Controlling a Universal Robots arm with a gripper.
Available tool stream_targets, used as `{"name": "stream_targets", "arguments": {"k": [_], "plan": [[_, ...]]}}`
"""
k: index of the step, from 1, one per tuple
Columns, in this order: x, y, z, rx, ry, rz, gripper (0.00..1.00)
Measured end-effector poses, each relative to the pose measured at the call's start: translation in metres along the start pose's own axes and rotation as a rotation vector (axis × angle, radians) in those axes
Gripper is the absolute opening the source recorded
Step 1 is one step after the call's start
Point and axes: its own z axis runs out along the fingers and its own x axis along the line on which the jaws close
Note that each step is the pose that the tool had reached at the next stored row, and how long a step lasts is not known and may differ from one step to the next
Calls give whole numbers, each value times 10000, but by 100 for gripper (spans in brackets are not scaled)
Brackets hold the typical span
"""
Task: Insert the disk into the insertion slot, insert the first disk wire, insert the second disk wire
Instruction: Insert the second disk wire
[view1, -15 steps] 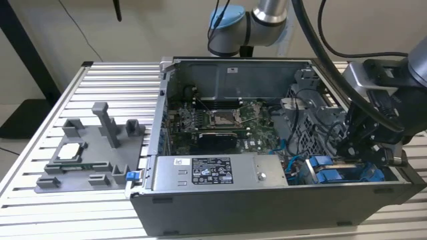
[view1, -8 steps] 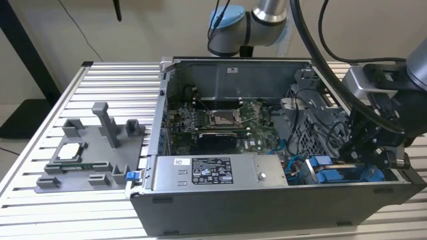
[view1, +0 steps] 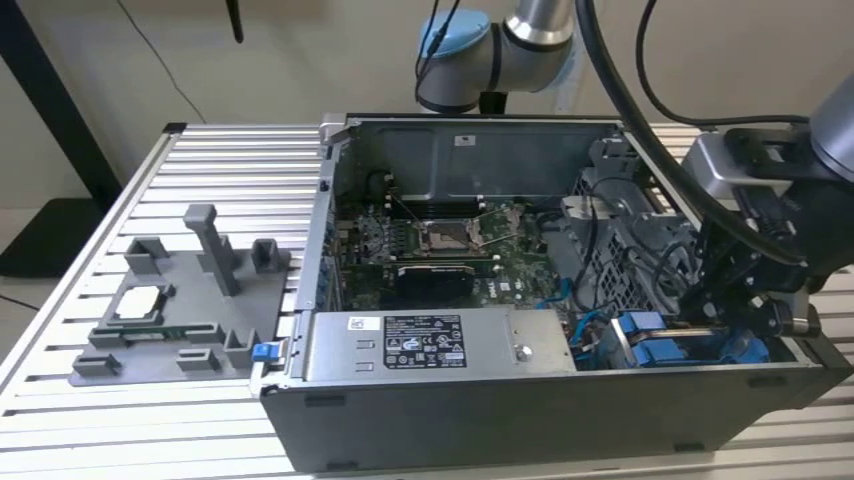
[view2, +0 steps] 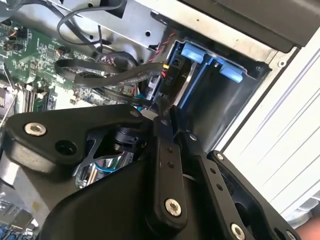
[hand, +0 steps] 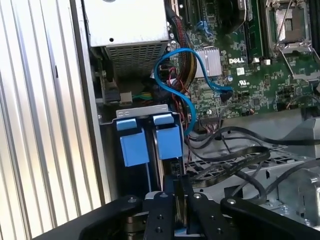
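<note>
Ribbed metal surface (view1: 200, 150) carries one open computer case (view1: 534, 410) and one grey parts tray (view1: 160, 320) at the exterior view's left. I have one arm, reaching into the case's corner at the exterior view's right. Two blue-fronted bays stand side by side in the drive cage (hand: 142, 111); I count two blue tabs in both wrist views. The disk (hand: 169, 142) sits in the insertion slot (hand: 165, 116), beside an empty bay (hand: 132, 142). My hand (hand: 177, 192) is right at the disk's end, fingers (hand: 162, 215) drawn narrow; what they pinch I cannot tell. One blue cable (hand: 175, 75) loops over the board (hand: 250, 75); several black cables (hand: 235, 155) lie across the cage.
</note>
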Motion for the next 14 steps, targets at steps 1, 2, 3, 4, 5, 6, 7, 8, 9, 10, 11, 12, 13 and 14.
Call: {"name": "stream_targets", "arguments": {"k": [1,2,3,4,5,6,7,8,9,10,11,12,13,14], "plan": [[-2,0,0,28,-17,-5,0],[-5,0,0,51,-34,-9,0],[-7,1,0,83,-54,-14,0],[-10,1,1,115,-78,-20,0],[-12,2,2,143,-102,-26,0],[-15,2,3,168,-124,-30,0],[-16,2,4,189,-147,-34,0],[-17,4,5,212,-167,-39,0],[-17,5,6,227,-180,-48,0],[-18,7,6,238,-187,-61,0],[-20,8,7,241,-190,-81,0],[-20,9,7,242,-189,-105,0],[-19,10,7,241,-188,-123,0],[-19,10,8,239,-187,-145,0]]}}
